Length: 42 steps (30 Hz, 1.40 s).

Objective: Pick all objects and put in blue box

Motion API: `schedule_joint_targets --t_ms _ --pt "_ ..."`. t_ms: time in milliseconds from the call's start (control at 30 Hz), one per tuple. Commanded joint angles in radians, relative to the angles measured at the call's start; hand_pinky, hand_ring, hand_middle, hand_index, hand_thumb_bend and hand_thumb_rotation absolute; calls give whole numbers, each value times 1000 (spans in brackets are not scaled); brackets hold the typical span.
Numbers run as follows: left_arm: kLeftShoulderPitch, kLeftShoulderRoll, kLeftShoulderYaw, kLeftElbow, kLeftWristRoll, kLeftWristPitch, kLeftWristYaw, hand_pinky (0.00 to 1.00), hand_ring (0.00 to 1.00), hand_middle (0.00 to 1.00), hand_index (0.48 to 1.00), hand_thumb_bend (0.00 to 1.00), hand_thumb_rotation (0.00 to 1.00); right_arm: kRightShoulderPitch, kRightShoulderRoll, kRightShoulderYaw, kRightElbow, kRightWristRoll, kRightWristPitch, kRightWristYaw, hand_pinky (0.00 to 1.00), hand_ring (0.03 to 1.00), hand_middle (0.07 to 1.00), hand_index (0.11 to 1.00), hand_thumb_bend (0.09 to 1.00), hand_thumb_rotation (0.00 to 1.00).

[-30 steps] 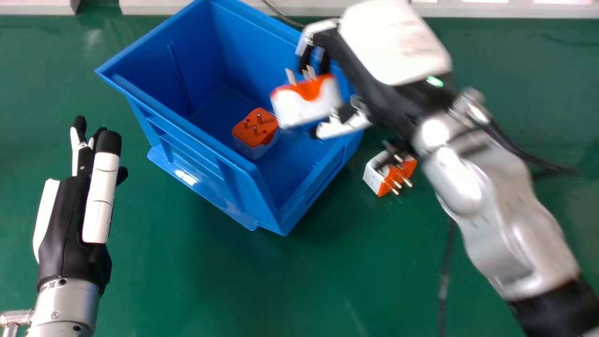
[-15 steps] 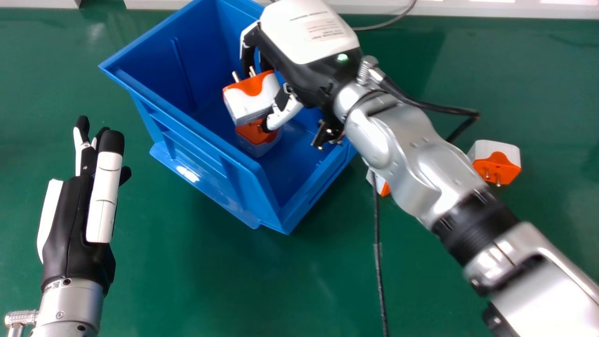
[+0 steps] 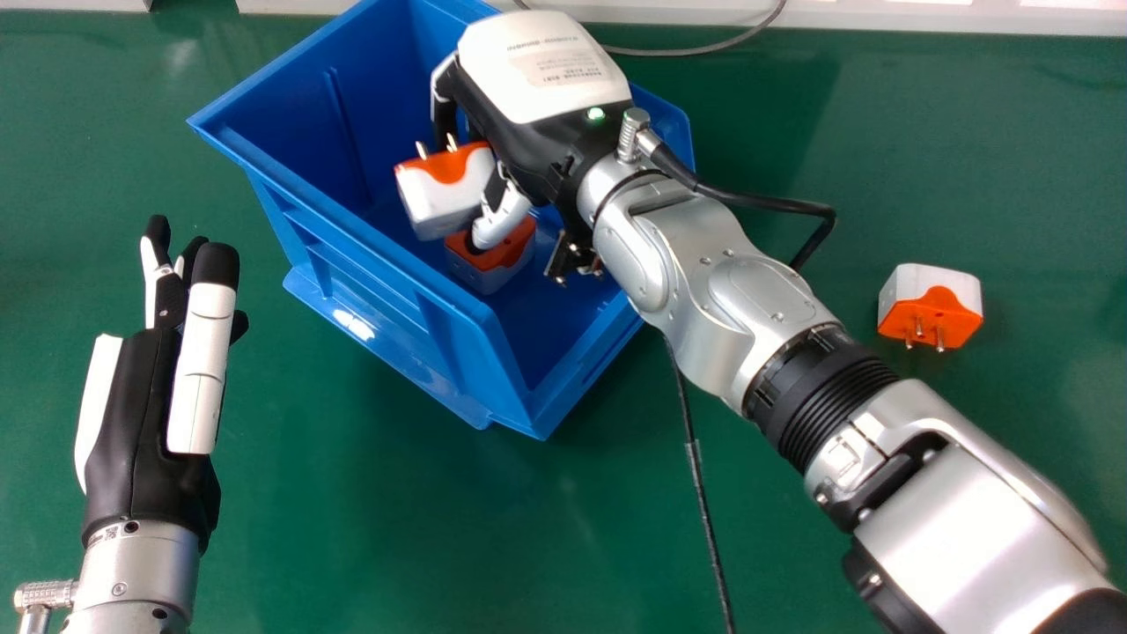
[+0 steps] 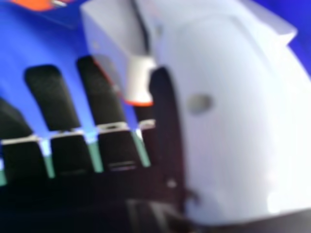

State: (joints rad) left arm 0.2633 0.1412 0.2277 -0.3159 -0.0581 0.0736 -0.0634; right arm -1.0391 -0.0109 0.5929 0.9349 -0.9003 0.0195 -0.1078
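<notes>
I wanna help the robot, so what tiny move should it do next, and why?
Probably lower the held adapter a little, for a gentle drop: the right hand pinches it over the inside of the blue box, where another adapter lies.

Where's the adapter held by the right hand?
Left of centre in the head view, the held adapter is over the blue box, near the adapter lying inside it.

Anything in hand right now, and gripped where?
Yes: the right hand has a white-and-orange plug adapter, pinched by its white body between thumb and fingers, prongs free, over the blue box.
</notes>
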Motion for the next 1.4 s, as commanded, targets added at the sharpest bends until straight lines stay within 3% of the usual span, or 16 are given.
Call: schedule_joint_targets --t_ms 0,67,100,233,567,700,767,867,1067,1233,1367 --pt "-7 4 -2 -4 6 -26 2 945 993 1000 993 746 1000 -47 -19 31 -14 -31 10 -26 589 723 782 793 589 358" --pt "-6 4 -3 -9 8 -23 3 945 993 1000 992 749 1000 -45 -23 45 -18 -41 17 -38 799 910 929 933 647 610" --pt "-6 5 -3 -10 8 -22 3 945 993 1000 992 750 1000 -42 -26 48 -23 -40 19 -40 854 954 964 966 663 679" --pt "-6 5 -4 -11 9 -22 5 945 993 1000 992 752 1000 -39 -29 56 -35 -34 31 -41 924 997 997 998 676 775" --pt "-7 -1 -5 0 10 -31 6 945 993 1000 992 737 1000 19 -81 53 -161 -24 47 -26 941 1000 1000 1000 652 781" --pt "-2 -6 -6 -2 9 -36 7 944 993 1000 991 736 1000 102 -154 32 -326 -19 47 3 946 1000 1000 1000 608 756" --pt "-1 -7 -6 -1 8 -38 7 943 992 1000 991 734 1000 163 -202 16 -448 -22 50 28 961 1000 1000 1000 531 704" --pt "-5 -7 -5 13 8 -46 6 942 992 1000 990 734 1000 242 -255 -10 -599 -27 59 63 966 1000 1000 1000 506 685" --pt "0 -4 2 25 1 -59 -1 948 991 1000 989 733 1000 501 -409 -114 -1039 -63 70 109 977 1000 1000 996 429 652" --pt "2 -2 6 28 -3 -64 -5 957 993 1000 991 727 998 628 -453 -192 -1217 -63 68 147 979 1000 1000 993 401 670" --pt "6 1 8 34 -3 -74 -9 958 993 1000 991 724 998 849 -517 -335 -1448 -29 92 232 981 1000 1000 998 380 669"
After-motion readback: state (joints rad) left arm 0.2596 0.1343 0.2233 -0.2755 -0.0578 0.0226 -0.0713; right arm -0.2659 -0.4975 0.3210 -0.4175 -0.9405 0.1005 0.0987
